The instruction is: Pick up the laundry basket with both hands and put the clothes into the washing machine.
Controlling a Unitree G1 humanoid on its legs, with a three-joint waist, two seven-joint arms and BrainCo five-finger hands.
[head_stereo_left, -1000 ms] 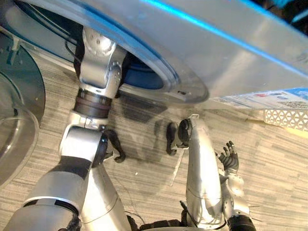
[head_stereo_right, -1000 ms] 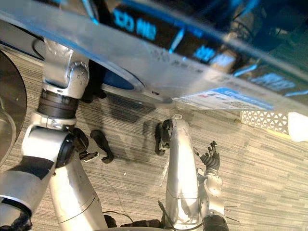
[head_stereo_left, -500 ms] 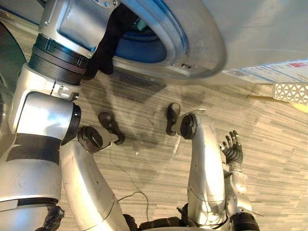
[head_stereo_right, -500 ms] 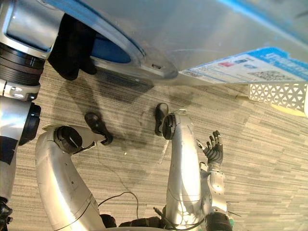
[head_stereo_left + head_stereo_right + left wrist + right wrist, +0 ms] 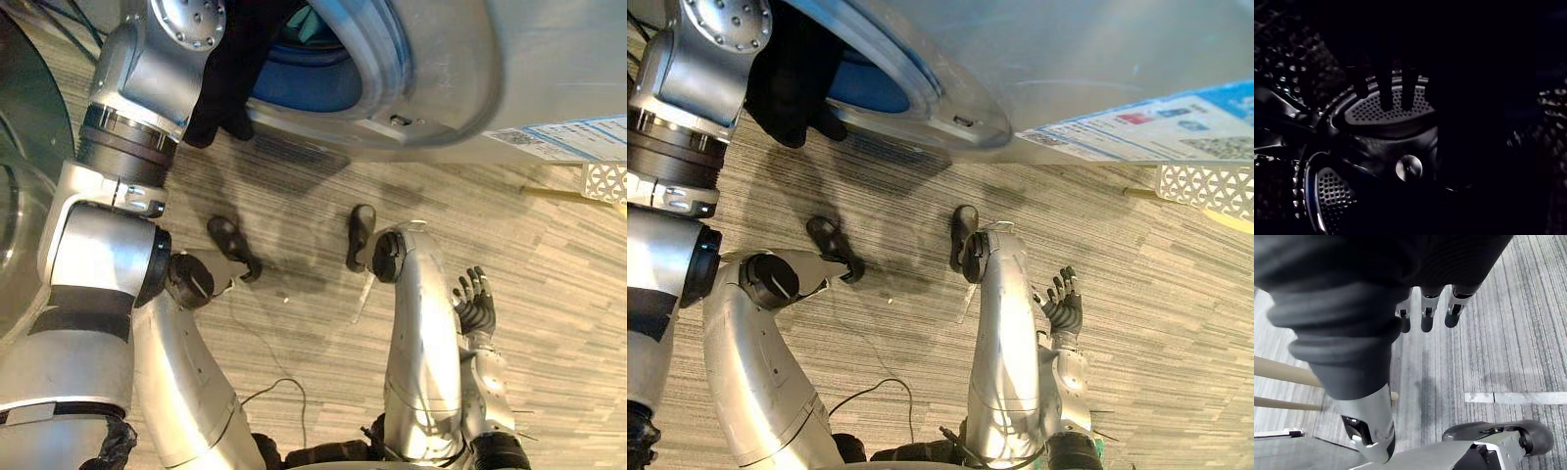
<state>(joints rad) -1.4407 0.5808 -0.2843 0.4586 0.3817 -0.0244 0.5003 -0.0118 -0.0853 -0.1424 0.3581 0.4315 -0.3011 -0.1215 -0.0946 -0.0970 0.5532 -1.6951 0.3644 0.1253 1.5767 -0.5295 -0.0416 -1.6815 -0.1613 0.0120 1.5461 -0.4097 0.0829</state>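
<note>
Idler: right hand [image 5: 1061, 305] hangs low beside the body over the floor [image 5: 1185, 333]. Its fingers [image 5: 1422, 318] are straight and a little apart, with nothing in them. It looks parked there to stay clear while the other arm works.

Basket: laundry basket [image 5: 1205, 184] shows as a white lattice wall at the far right. It sits on the floor just beside the washing machine [image 5: 480, 69], well apart from both hands. Its inside is out of sight, so I cannot tell whether any clothes lie in it.

Reach: left hand [image 5: 240, 59] is raised and pushed through the round opening [image 5: 313, 88] of the washing machine, a black garment hanging out over the rim beside it. That placement fits dropping or pushing laundry deep inside.

Fingers inside: the left hand's fingers [image 5: 1385, 93] show as straight dark bars, slightly spread, in front of a perforated paddle [image 5: 1386, 110]. No cloth can be made out between them, though the light in there is poor.

Drum: drum [image 5: 1332, 196] is bare perforated metal where it is lit. A teal patch [image 5: 309, 22] at the top of the opening may be a garment, but I cannot confirm it.

Door: glass door [image 5: 24, 225] stands swung open on the robot's left, leaving the mouth free.

Stage: probably late in the loading step, with the basket set down and one arm in the machine.
</note>
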